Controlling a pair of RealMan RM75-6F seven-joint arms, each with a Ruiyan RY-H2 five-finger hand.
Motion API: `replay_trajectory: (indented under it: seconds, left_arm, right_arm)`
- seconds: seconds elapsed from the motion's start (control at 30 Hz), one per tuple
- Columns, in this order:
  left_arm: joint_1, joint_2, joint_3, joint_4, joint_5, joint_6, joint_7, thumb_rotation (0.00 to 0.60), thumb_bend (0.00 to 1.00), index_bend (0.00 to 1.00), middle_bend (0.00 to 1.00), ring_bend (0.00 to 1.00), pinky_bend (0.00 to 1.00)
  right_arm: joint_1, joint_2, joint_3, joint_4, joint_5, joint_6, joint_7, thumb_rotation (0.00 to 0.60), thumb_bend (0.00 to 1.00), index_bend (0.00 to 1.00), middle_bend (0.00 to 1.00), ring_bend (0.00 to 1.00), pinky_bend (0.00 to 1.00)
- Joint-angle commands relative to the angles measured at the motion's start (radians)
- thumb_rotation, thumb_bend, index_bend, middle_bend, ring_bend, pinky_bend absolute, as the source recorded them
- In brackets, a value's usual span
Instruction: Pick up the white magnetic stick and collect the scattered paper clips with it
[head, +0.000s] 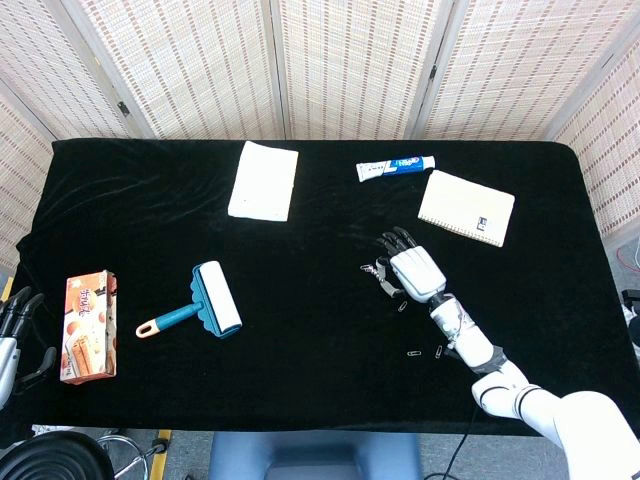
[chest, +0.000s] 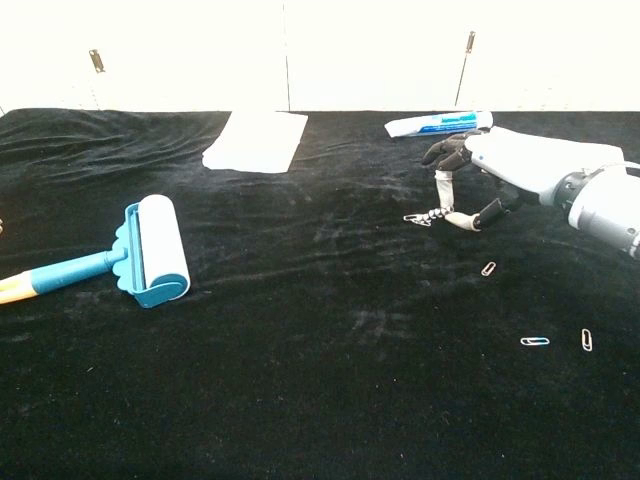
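tabletop (head: 300, 330): black matt cloth, velvety nap, slightly rippled. right hand (chest: 505, 160): smooth pale plastic shell, dark fingers. paper clips (chest: 534, 341): thin shiny metal wire. lint roller (head: 205, 304): glossy teal plastic, white paper roll. folded towel (head: 264, 180): soft white cloth. toothpaste tube (head: 396, 167): glossy. biscuit box (head: 89, 326): printed card.

A blue and white lint roller (head: 205, 301) with an orange-tipped handle lies on the black cloth (head: 300, 340), and a snack box (head: 88, 326) lies near the cloth's edge beyond the roller. A folded white towel (head: 264, 180) lies flat further back. A toothpaste tube (head: 396, 167) lies behind the fingers, and a cream spiral notebook (head: 466, 207) is just beside it, apart from them.
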Motion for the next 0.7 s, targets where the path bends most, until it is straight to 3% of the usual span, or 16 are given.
replay_trajectory:
  seconds: [0.03, 0.43, 0.7]
  left_arm:
    - [0.000, -0.002, 0.001, -0.001, 0.002, 0.000, 0.006, 0.600, 0.49, 0.00, 0.00, 0.02, 0.00]
    - [0.000, -0.022, 0.013, -0.022, 0.035, 0.015, 0.080, 0.600, 0.49, 0.00, 0.00, 0.02, 0.00]
    - [0.009, -0.044, 0.030, -0.039, 0.078, 0.042, 0.143, 0.600, 0.49, 0.00, 0.00, 0.02, 0.00]
  right_arm:
    - [-0.024, 0.037, -0.019, -0.056, -0.020, 0.040, 0.000, 0.600, 0.45, 0.81, 0.20, 0.09, 0.00]
    - [-0.153, 0.216, -0.104, -0.298, -0.077, 0.187, -0.066, 0.600, 0.45, 0.81, 0.21, 0.09, 0.00]
    - [-0.236, 0.240, -0.154, -0.293, -0.082, 0.222, -0.065, 0.600, 0.45, 0.81, 0.21, 0.09, 0.00]
